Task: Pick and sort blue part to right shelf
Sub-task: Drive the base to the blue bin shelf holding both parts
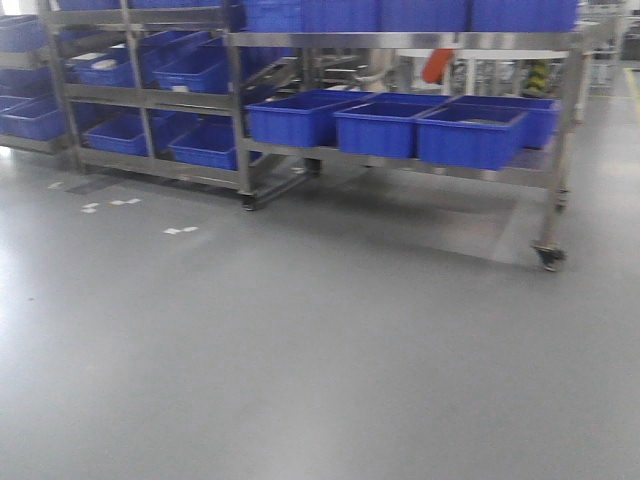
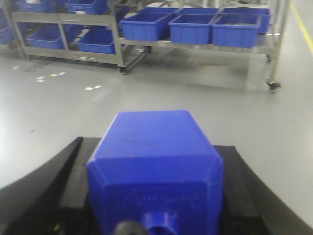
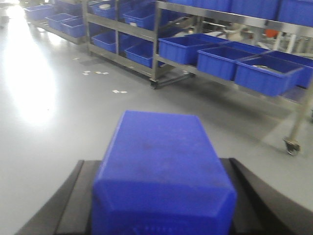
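No gripper shows in the front view. In the left wrist view a blue block [image 2: 155, 161] with bevelled edges fills the space between the black side pieces of my left gripper [image 2: 155, 147]. The right wrist view has a like blue block [image 3: 161, 171] between the black sides of my right gripper [image 3: 161, 147]. I cannot tell whether either block is a held blue part or belongs to the gripper. No finger gap shows. The right shelf [image 1: 400, 165], a wheeled metal rack with blue bins [image 1: 470, 135], stands across the floor ahead.
A second metal rack [image 1: 150, 100] with several blue bins stands at the left. The right rack rests on a caster [image 1: 548, 257] at its near right corner. Small white marks [image 1: 180, 230] lie on the grey floor between me and the racks.
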Robot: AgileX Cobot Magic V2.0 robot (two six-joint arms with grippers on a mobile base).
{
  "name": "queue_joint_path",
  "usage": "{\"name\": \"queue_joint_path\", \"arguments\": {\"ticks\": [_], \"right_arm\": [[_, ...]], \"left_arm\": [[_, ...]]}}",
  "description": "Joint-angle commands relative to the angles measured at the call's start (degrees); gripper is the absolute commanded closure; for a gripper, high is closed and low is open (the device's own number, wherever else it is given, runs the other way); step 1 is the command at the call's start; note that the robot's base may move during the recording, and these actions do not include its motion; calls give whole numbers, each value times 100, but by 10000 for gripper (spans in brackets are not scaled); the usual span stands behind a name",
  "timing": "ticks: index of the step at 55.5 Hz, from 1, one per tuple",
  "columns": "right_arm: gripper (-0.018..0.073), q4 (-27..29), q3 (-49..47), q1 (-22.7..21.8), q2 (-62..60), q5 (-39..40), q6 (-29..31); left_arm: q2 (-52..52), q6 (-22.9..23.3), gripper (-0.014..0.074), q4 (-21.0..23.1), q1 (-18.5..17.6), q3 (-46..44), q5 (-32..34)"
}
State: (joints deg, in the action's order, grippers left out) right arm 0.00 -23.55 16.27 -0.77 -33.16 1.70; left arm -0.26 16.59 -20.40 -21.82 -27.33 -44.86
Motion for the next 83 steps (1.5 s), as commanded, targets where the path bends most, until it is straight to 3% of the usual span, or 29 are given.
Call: {"name": "queue_joint_path", "arguments": {"ticks": [1,83], "right_arm": [[385,-44,-161,-14,-42,561,2],[385,-44,-161,-14,-42,561,2]], "left_arm": [[-67,59,260,-100,3,-142,535],[-67,59,260,-80,3,-142,535]]}}
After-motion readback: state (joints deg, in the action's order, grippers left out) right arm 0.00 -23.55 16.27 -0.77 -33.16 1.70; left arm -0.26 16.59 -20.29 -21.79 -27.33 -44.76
